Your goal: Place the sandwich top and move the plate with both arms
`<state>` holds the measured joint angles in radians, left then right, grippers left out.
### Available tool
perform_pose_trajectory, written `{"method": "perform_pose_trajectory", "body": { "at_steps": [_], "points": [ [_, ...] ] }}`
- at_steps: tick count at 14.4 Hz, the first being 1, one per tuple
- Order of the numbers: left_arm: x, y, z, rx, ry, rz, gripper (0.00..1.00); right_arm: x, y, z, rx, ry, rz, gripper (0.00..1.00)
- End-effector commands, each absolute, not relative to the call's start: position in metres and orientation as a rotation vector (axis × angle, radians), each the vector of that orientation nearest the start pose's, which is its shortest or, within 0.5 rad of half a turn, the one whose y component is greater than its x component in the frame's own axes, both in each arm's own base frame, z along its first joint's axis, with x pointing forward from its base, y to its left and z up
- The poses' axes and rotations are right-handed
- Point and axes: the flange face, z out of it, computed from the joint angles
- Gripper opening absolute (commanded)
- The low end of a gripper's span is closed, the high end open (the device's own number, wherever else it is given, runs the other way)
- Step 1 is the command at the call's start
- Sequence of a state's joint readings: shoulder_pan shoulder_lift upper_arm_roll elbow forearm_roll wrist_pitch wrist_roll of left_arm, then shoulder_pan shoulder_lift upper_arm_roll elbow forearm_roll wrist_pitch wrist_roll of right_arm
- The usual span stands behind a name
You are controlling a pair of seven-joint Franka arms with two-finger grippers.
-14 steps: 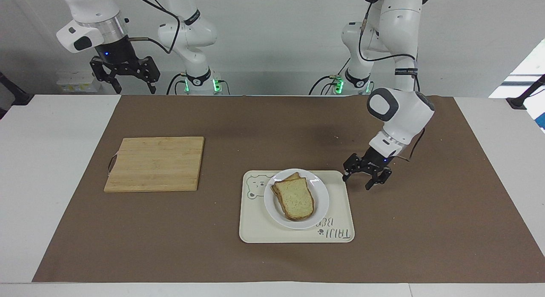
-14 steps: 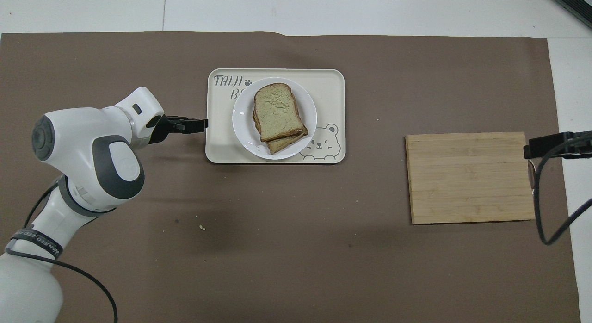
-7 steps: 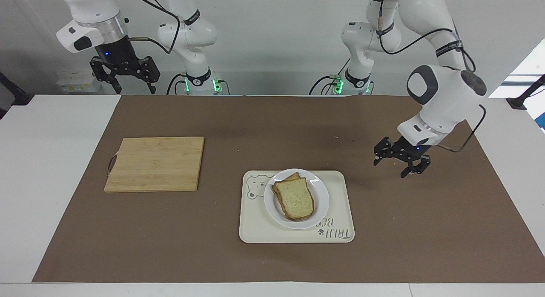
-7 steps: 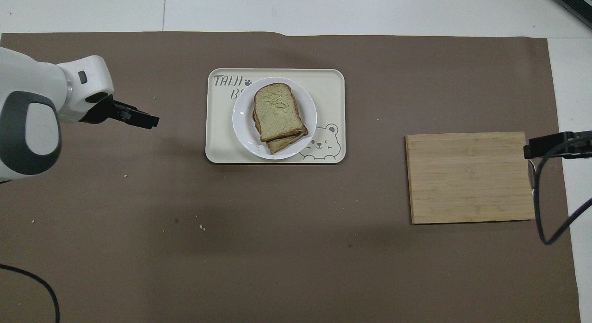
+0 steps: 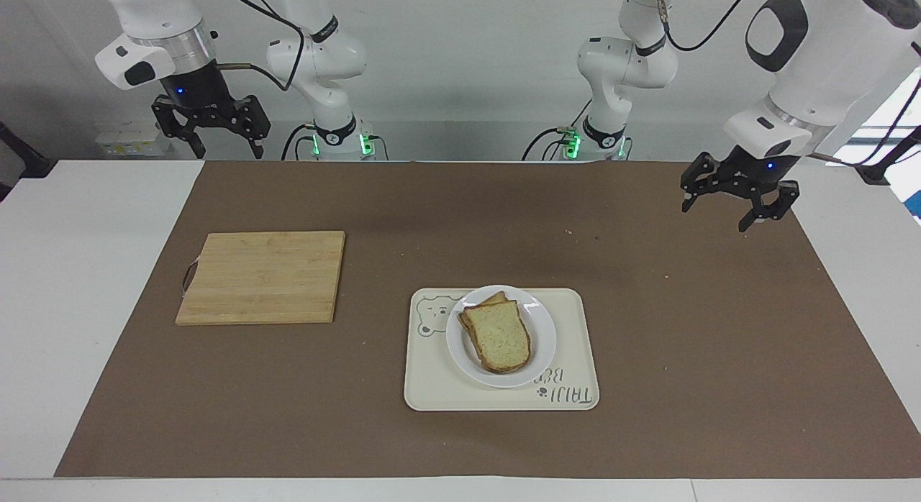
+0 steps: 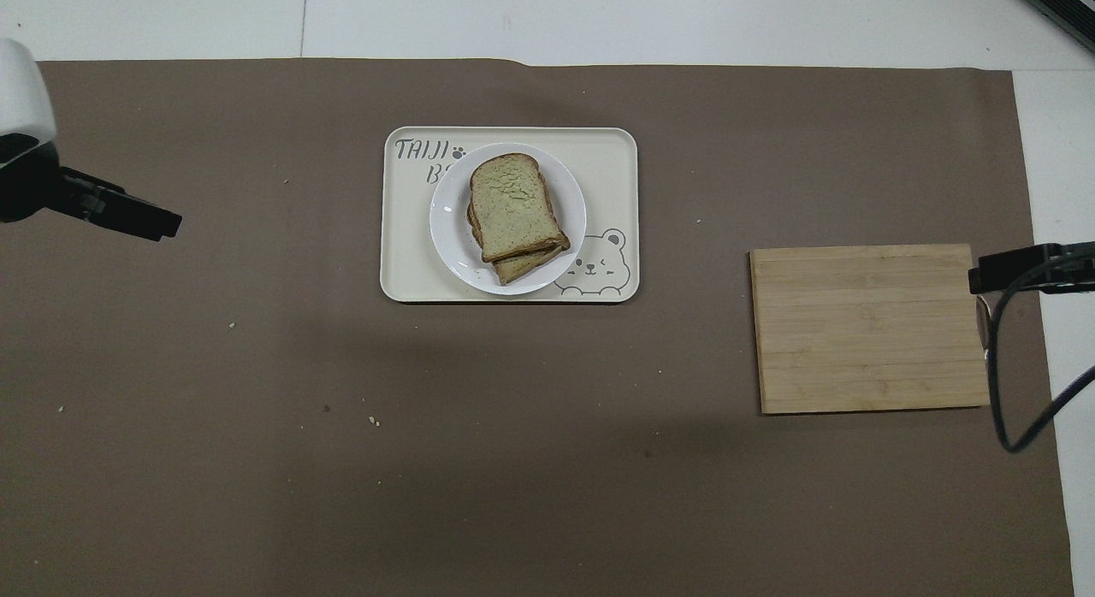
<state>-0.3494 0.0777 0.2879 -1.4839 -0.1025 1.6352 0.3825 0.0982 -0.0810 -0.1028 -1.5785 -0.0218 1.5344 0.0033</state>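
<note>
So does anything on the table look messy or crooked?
Slightly. The sandwich top sits skewed on the slice beneath, whose corner pokes out toward the robots. A few crumbs dot the brown mat. Nothing is spilled or broken.

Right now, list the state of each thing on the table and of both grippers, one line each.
Plain speckled bread slice, the sandwich top: lying on a lower slice, on the plate.
Small round white plate: on the tray.
Cream bear tray: flat on the mat.
Bamboo cutting board: bare.
Left gripper: open, raised, holding nothing.
Right gripper: open, waiting, holding nothing.
</note>
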Motion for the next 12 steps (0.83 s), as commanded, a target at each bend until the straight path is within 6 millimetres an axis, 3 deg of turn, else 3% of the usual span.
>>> {"method": "perform_pose_trajectory", "body": {
  "at_steps": [1,4,6,9,12],
  "points": [
    [0.561,-0.048,0.655,-3.067,0.624,-0.102,1.0,0.525,-0.011,0.659,-3.143,-0.004,-0.05,1.0],
    [0.542,-0.042,0.68,-3.091,0.514,-0.137,1.0,0.525,-0.011,0.659,-3.142,-0.002,-0.05,1.0],
    [0.529,-0.043,0.678,-3.124,0.378,-0.061,1.0,0.525,-0.011,0.659,-3.143,-0.004,-0.05,1.0],
    [0.516,-0.03,0.679,-3.136,0.336,-0.039,1.0,0.525,-0.011,0.659,-3.143,-0.004,-0.05,1.0],
    [0.511,-0.047,0.68,-3.118,0.36,-0.012,1.0,0.525,-0.011,0.659,-3.143,-0.004,-0.05,1.0]
  ]
}}
